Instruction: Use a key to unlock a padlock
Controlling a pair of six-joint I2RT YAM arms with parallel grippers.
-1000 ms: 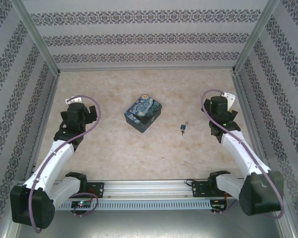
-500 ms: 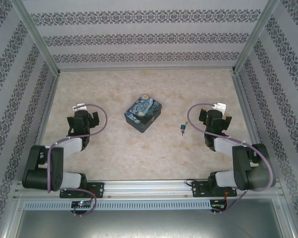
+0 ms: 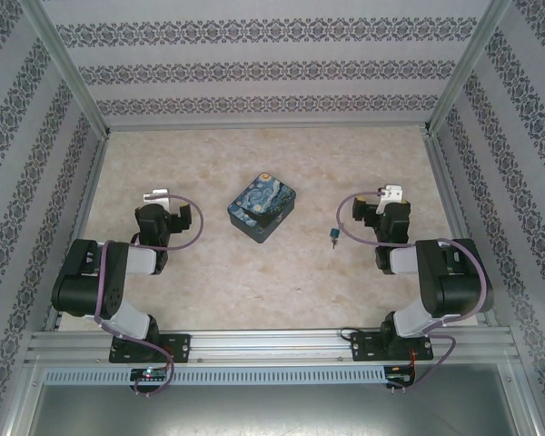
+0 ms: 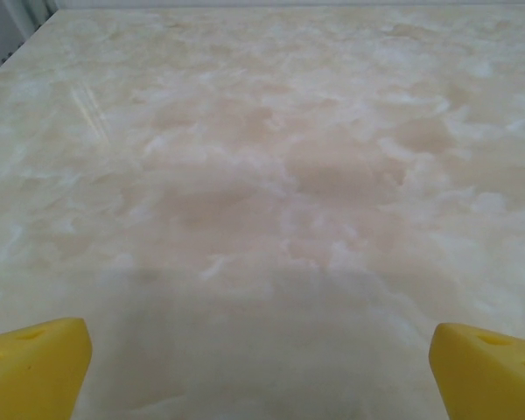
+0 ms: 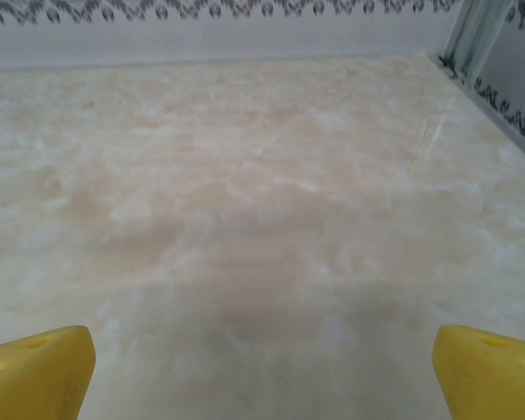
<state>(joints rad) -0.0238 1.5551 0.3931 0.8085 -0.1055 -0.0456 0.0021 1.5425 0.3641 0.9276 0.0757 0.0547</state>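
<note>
Padlock [image 3: 334, 235] on bare tbl [image 3: 254, 282], off edges

The small blue item [image 3: 334, 234] is showing too tiny to tell key from padlock. The bottom edge is cutting off the yellow fingertips [image 4: 35, 367] of the left gripper [image 4: 261, 372] and those of the right gripper [image 5: 262, 372], leaving only wide-apart corners showing.

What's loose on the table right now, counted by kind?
Painted tin box: 1
Small blue item, key or padlock, too small to tell: 1
Total: 2
</note>
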